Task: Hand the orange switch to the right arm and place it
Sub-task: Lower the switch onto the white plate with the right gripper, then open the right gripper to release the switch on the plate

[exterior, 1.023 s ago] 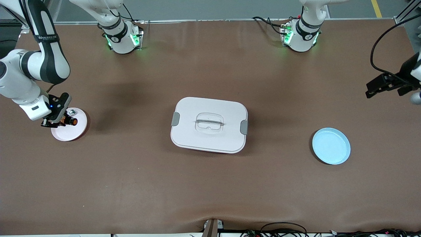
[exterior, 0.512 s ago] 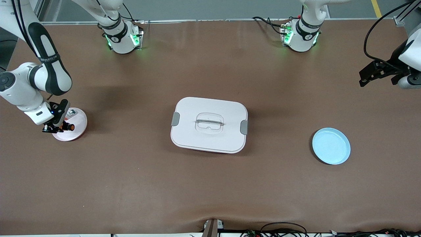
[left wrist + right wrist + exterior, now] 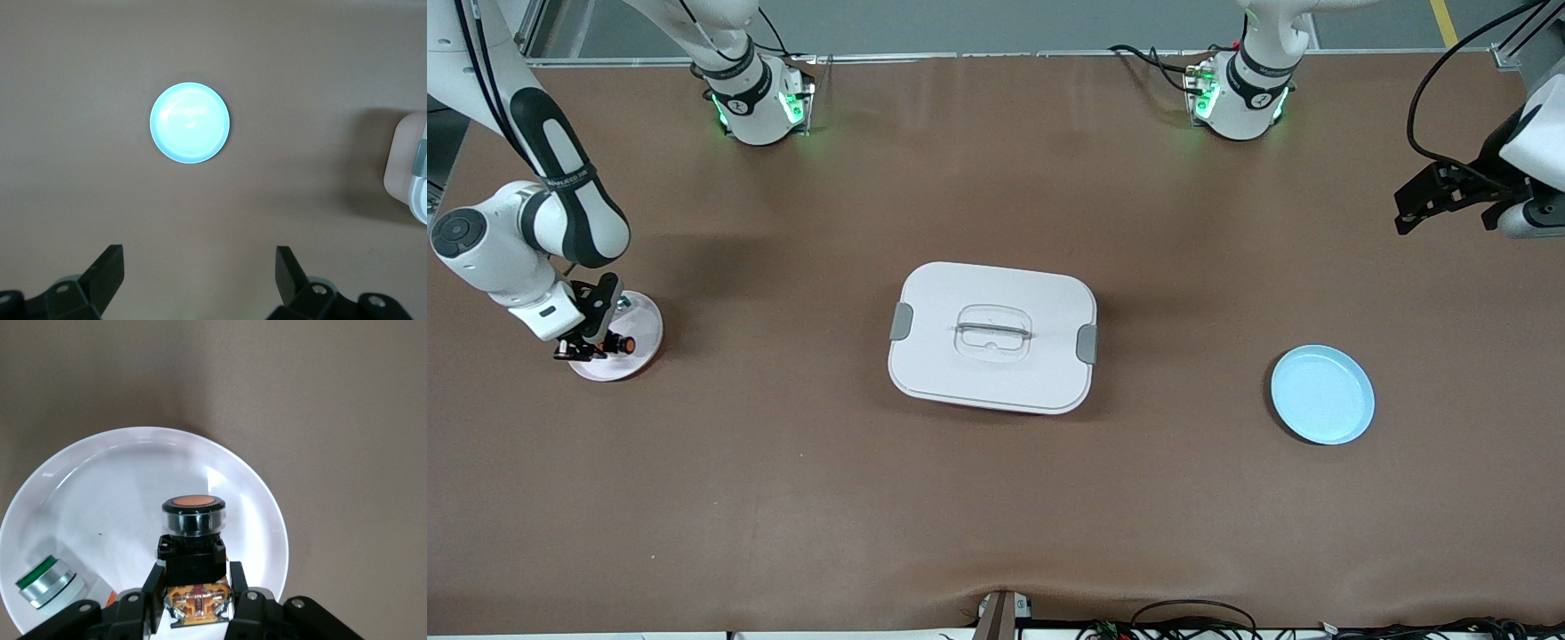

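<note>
The orange switch point(image 3: 624, 343), a black push-button with a round orange cap point(image 3: 193, 503), is held by its body between the fingers of my right gripper point(image 3: 591, 345), which is shut on it. It hangs low over the small white plate point(image 3: 643, 331) at the right arm's end of the table. I cannot tell if it touches the plate point(image 3: 120, 480). My left gripper point(image 3: 1412, 206) is open and empty, up in the air at the left arm's end, and the left wrist view shows its jaws point(image 3: 200, 277) spread wide above bare table.
A small silver part with a green cap point(image 3: 45, 581) lies on the same white plate. A white lidded box point(image 3: 992, 336) sits mid-table. A light blue plate point(image 3: 1322, 394) lies toward the left arm's end, also in the left wrist view point(image 3: 190, 123).
My right gripper has sunk lower over the white plate with the switch still in it. The left gripper has shifted a little on the level at its end of the table.
</note>
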Robot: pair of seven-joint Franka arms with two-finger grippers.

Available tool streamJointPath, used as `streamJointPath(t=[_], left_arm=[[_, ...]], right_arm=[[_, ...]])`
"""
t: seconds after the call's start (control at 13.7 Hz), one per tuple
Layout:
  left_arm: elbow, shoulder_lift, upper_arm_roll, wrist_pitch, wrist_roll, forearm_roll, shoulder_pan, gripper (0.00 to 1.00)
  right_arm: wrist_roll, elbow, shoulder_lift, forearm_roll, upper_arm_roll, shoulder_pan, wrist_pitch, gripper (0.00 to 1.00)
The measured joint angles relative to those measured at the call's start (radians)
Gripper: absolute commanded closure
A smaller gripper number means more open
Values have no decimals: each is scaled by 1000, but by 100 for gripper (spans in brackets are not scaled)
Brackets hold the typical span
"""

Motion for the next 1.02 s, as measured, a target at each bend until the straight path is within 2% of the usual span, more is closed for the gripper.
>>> streamJointPath(t=[0.58,0.66,0.73,1.02], left_arm=[[0,2,0,19,0,0,-8,0],[0,4,-1,23,0,0,-10,0],[0,7,-1,26,0,0,-12,0],[0,16,-1,33,0,0,-16,0]], right_arm=[[-2,8,42,0,0,-24,3,100],[-2,9,42,0,0,-24,3,88],[-1,10,42,1,0,-24,3,1],[5,28,42,2,1,-24,-2,0]])
